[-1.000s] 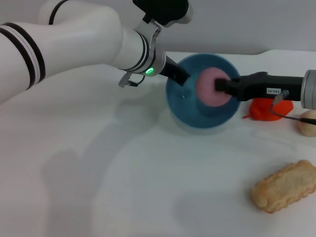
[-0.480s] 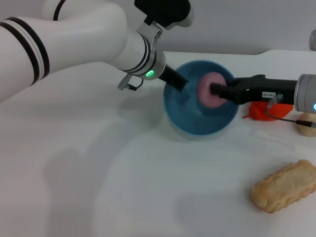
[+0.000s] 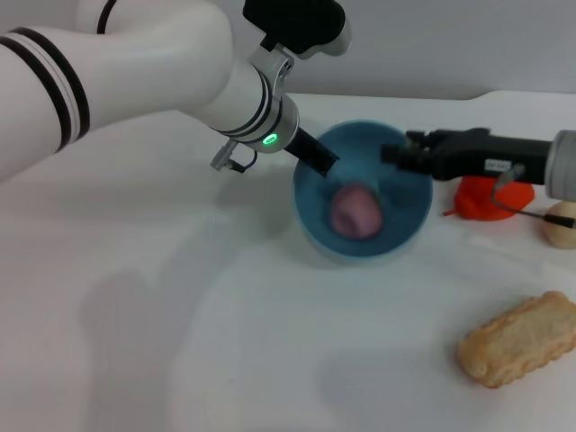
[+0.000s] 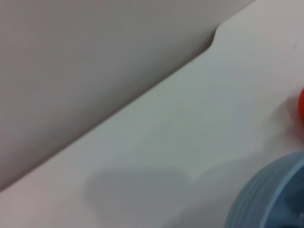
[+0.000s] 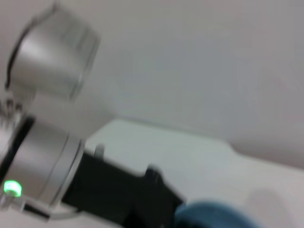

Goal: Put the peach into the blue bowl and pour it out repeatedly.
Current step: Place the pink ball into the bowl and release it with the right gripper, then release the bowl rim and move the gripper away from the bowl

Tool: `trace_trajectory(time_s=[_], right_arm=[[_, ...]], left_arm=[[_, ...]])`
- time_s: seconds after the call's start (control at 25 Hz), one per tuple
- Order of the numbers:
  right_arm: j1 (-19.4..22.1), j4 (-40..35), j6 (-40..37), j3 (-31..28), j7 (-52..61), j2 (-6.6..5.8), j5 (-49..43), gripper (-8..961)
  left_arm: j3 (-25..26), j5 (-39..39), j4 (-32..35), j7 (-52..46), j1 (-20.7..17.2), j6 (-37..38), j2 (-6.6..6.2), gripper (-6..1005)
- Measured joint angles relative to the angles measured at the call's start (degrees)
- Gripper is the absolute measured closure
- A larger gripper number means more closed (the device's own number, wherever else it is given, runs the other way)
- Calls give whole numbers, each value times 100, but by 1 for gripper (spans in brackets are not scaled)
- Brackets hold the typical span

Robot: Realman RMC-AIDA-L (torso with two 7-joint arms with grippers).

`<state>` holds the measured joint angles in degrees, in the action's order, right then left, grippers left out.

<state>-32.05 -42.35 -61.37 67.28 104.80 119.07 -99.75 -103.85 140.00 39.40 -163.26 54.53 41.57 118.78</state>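
Below the right gripper point(image 3: 389, 154) (fingers empty), the peach point(image 3: 355, 212).

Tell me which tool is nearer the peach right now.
Roughly even; the left looks slightly nearer. The left tool sits on the bowl's rim beside the peach. The right tool hangs above the opposite rim, clear of the fruit.

**White tabletop and what sits on it**

From my seat I see a plain white table point(image 3: 225, 342) with a raised lip along its far edge. The blue bowl point(image 3: 396, 236) rests on it near the middle. Beyond the bowl to the right lies a red-orange fruit point(image 3: 481, 200), and just past it a pale beige lump point(image 3: 563, 225) at the edge of view. Nearer me on the right lies a tan, biscuit-like bar point(image 3: 520, 340).
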Motion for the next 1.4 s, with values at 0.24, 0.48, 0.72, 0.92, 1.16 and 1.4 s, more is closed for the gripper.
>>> trace_trajectory(time_s=[0.24, 0.48, 0.72, 0.92, 1.16, 1.4], right_arm=[[664, -284, 3, -568, -224, -10, 609, 378], [944, -173, -42, -1044, -392, 15, 651, 379], [961, -63, -37, -1035, -530, 16, 661, 378], [930, -63, -52, -1006, -548, 11, 687, 377], [919, -63, -81, -1006, -549, 8, 687, 378], [876, 71, -85, -1010, -550, -3, 693, 378]], left_arm=[[409, 30, 84, -19, 164, 868, -24, 1000], [606, -6, 74, -149, 402, 1576, 17, 998], [458, -262, 40, -151, 462, 1898, 28, 999], [284, -286, 4, -153, 317, 1836, 30, 998], [-13, -288, -4, -154, 161, 1731, 31, 999], [-51, -280, -1, -153, 140, 1700, 27, 1000]])
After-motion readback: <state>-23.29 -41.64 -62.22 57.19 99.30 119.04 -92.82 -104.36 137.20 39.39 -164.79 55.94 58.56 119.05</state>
